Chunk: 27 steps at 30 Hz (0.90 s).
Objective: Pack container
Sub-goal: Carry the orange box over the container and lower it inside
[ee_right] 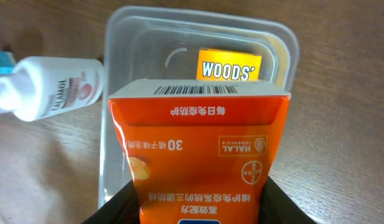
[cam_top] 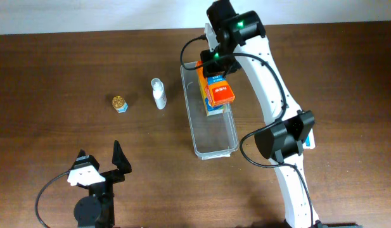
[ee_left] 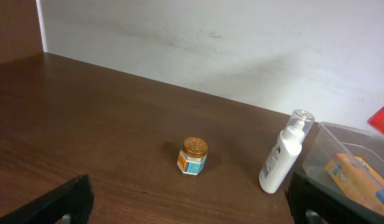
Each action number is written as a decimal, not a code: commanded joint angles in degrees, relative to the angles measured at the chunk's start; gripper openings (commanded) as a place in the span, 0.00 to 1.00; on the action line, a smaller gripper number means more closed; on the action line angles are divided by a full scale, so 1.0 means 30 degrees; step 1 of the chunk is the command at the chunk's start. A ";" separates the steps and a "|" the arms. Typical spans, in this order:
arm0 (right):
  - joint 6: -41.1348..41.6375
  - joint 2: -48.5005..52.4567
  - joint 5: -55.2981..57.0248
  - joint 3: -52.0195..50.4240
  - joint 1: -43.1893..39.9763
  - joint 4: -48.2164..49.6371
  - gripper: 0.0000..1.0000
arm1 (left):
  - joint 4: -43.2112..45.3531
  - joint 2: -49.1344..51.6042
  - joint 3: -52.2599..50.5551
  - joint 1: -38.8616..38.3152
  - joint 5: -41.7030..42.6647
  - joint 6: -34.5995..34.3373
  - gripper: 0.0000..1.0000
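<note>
Right gripper [ee_right: 201, 208] clamped on glossy orange carton [ee_right: 198, 143] above clear, round-cornered plastic container [ee_right: 120, 68].

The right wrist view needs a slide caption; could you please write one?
Right gripper holds an orange box over the container, where a yellow Woods' box sits; white bottle beside it.

Robot lab: wooden table [cam_top: 56, 63], blank wall [ee_left: 210, 43]
</note>
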 commanded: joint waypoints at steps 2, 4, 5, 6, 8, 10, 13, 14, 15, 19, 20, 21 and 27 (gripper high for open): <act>0.0160 -0.0393 0.0087 -0.0903 0.0372 0.0423 0.43 | -0.0007 -0.0124 -0.0109 0.0029 0.0204 -0.0175 0.99; 0.0160 -0.0393 0.0080 -0.1107 0.0539 0.0765 0.43 | -0.0007 -0.0124 -0.0109 0.0029 0.0204 -0.0168 1.00; 0.0168 -0.0393 0.0080 -0.1122 0.0605 0.0867 0.43 | -0.0007 -0.0124 -0.0109 0.0029 0.0204 -0.0175 0.99; 0.0168 -0.0379 0.0080 -0.1129 0.0714 0.0998 0.44 | -0.0007 -0.0124 -0.0102 0.0029 0.0204 -0.0175 0.99; 0.0240 -0.0342 0.0087 -0.1239 0.0845 0.1202 0.44 | -0.0007 -0.0124 -0.0109 0.0029 0.0204 -0.0175 1.00; 0.0576 -0.0321 0.0087 -0.1421 0.0874 0.1260 0.44 | -0.0007 -0.0124 -0.0109 0.0029 0.0197 -0.0175 0.99; 0.0721 -0.0306 0.0095 -0.2113 0.0867 0.1654 0.44 | -0.0007 -0.0124 -0.0109 0.0029 0.0204 -0.0175 0.99; 0.0860 -0.0306 0.0087 -0.2310 0.0867 0.1836 0.44 | -0.0007 -0.0124 -0.0109 0.0029 0.0204 -0.0175 0.99; 0.1086 -0.0284 0.0095 -0.2550 0.0867 0.2113 0.44 | -0.0007 -0.0124 -0.0109 0.0029 0.0197 -0.0175 0.99; 0.1333 -0.0284 0.0087 -0.3402 0.0874 0.3082 0.44 | -0.0007 -0.0124 -0.0109 0.0029 0.0204 -0.0168 0.99; 0.1333 -0.0284 0.0095 -0.3657 0.0874 0.3453 0.44 | -0.0007 -0.0124 -0.0109 0.0029 0.0197 -0.0175 0.99; 0.1333 -0.0284 0.0095 -0.3825 0.0874 0.3767 0.44 | -0.0007 -0.0124 -0.0109 0.0029 0.0204 -0.0168 0.99; 0.1756 -0.0284 0.0415 -0.5246 0.0874 0.5515 0.44 | -0.0007 -0.0124 -0.0109 0.0029 0.0204 -0.0175 1.00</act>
